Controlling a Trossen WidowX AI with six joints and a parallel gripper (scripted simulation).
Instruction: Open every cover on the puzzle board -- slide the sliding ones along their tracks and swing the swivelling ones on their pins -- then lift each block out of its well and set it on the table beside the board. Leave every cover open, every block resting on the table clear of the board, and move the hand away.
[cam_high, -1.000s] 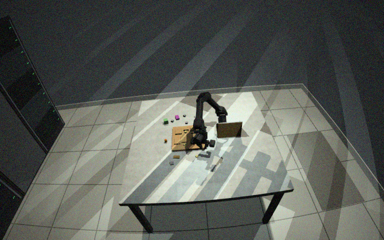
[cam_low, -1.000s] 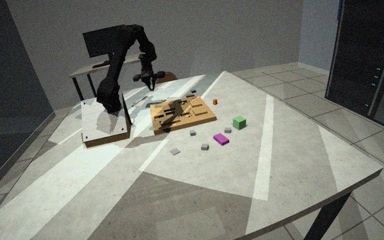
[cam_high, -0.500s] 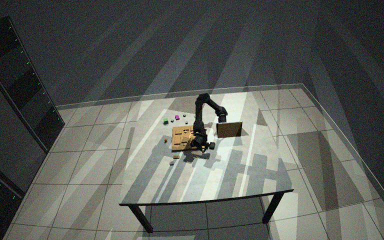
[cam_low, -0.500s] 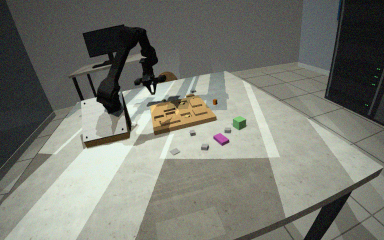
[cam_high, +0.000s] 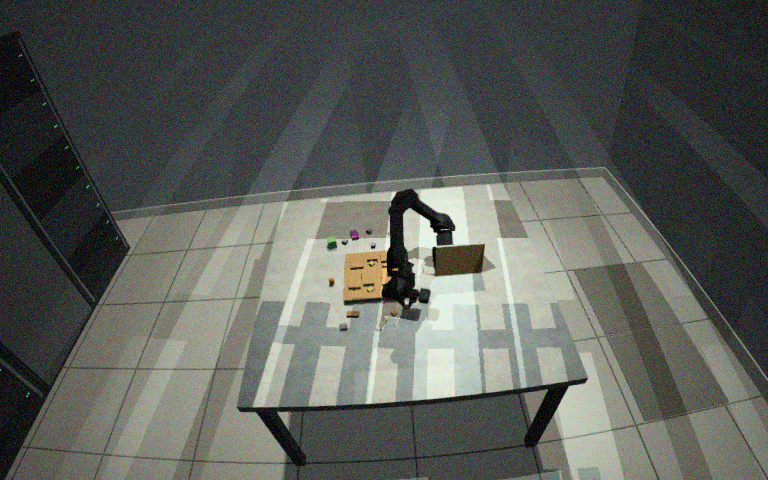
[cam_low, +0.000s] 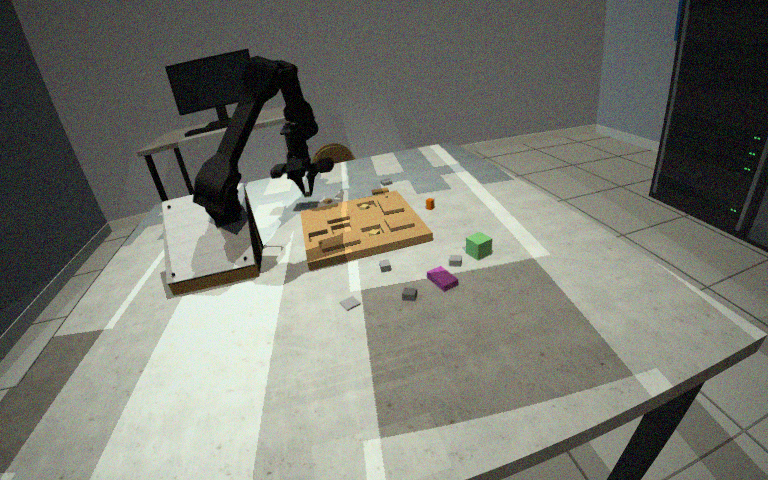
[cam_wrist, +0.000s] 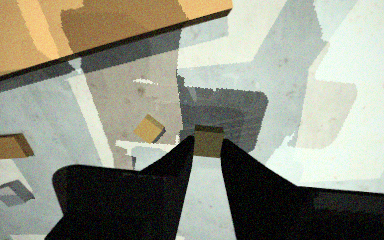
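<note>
Holding a small brown block by its two sides, the hand is pinching above the worktop, just off the board. In the wrist view its fingers press from nine and three o'clock. The block looks nearly square from here, so I cannot tell its long axis.

Nearest to it, a yellow block lies between nine and ten o'clock, turned askew. The puzzle board lies toward eleven, its edge slanting upward to the right. Farther, an orange block is at nine, and a grey piece between eight and nine.

Farthest, in the top view, a green cube and a purple block rest beyond the board, toward eleven from its middle.

I judge that the next move is to lower the held block straight down, keeping away from nine o'clock, where it could knock the yellow one. Yellowish shapes show in two wells; whether these are blocks, I cannot tell.
</note>
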